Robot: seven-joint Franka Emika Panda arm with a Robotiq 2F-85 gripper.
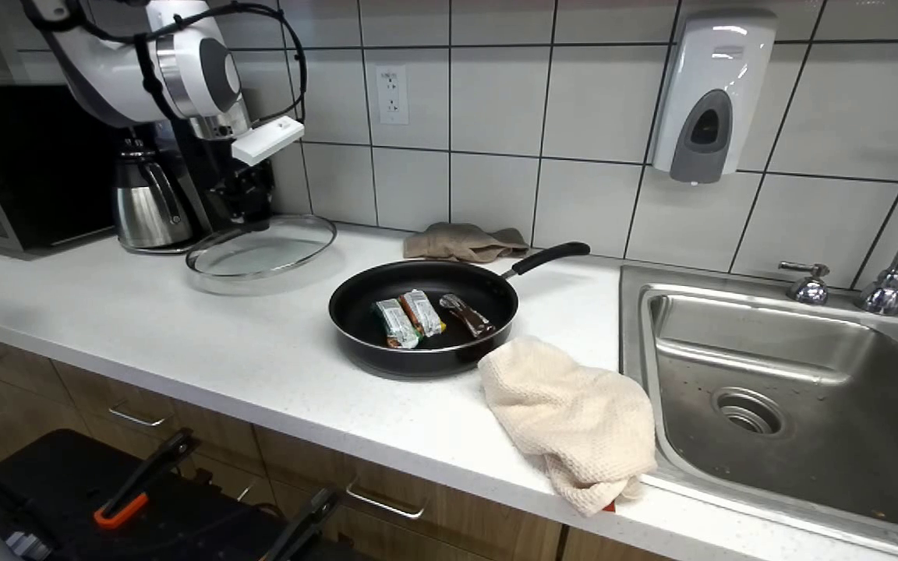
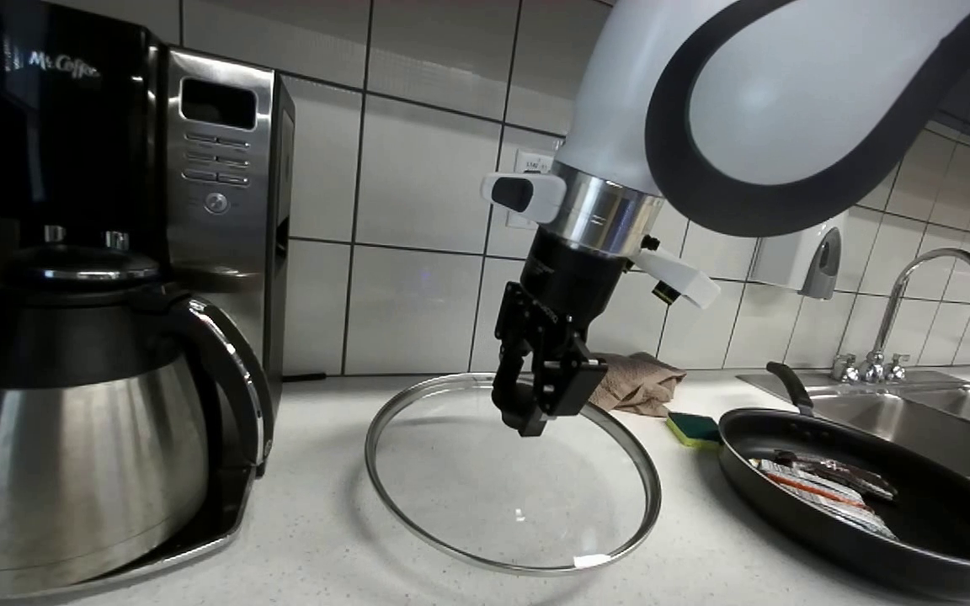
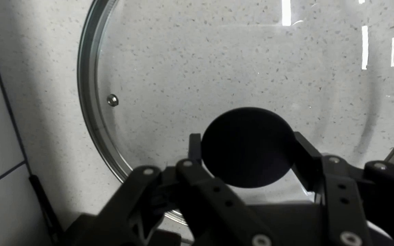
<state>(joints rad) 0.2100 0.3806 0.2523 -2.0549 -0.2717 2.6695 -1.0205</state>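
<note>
Bare counter [image 1: 285, 343] is running between lid [image 2: 510, 488] and pan [image 1: 418, 361]; tiled wall [image 2: 418, 177] and coffee maker [image 2: 207, 210] are crowding the lid.

Wrist view: we lose parts of the clear, metal-rimmed round glass lid [image 3: 238, 75] past the top and right edges | more lies behind the black two-fingered gripper [image 3: 248, 147] | In an exterior view: print on the slim white-and-orange wrapped packets [image 1: 422, 313] too small for us | crumpled beige textured cloth [image 1: 570, 417] partly covers a red object [image 1: 610, 506] we can't identify

Black hand [image 2: 542, 407] at a glass lid [image 2: 485, 492], coffee maker [image 2: 220, 202] (marked Mr. Coffee), pan [image 2: 944, 505] holding wrapped packets [image 2: 826, 495]
</note>
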